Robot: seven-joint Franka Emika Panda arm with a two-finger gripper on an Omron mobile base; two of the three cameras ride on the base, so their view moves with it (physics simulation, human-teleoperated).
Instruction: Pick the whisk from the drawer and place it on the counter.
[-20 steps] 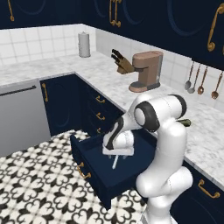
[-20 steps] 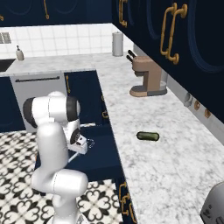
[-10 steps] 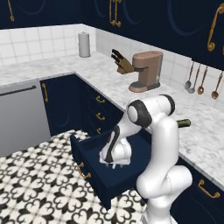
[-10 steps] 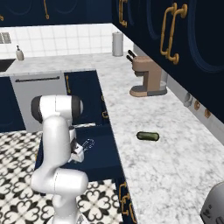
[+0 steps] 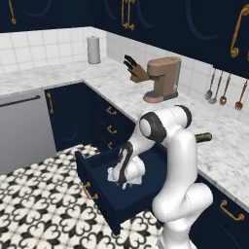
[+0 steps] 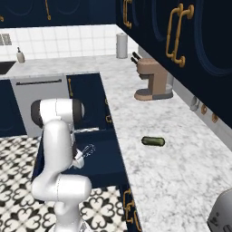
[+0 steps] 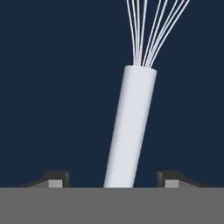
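The whisk [image 7: 130, 131] lies on the dark floor of the open navy drawer [image 5: 99, 194]. Its white handle runs up the hand view, and the silver wire loops [image 7: 151, 30] fan out at the top. My gripper [image 7: 113, 181] is open, down inside the drawer. The handle's lower end sits between the two fingertips [image 7: 54, 178], with a gap on each side. From the right base, the wire loops [image 6: 89, 149] poke out just past my gripper [image 6: 80, 159]. From the left base, my gripper [image 5: 124, 182] sits low in the drawer. The marble counter [image 5: 226, 155] runs right behind the arm.
A short dark green cylinder [image 6: 153, 141] lies on the counter [image 6: 172, 176] beside the drawer. Farther back stand a coffee machine [image 5: 163, 80], a knife block [image 5: 136, 70] and a paper towel roll [image 5: 93, 48]. Copper-handled utensils [image 5: 223, 92] hang on the wall. Patterned tile floor [image 5: 44, 209] lies in front.
The arm has bent further down and the hand has sunk a little lower inside the drawer, close over the whisk handle.
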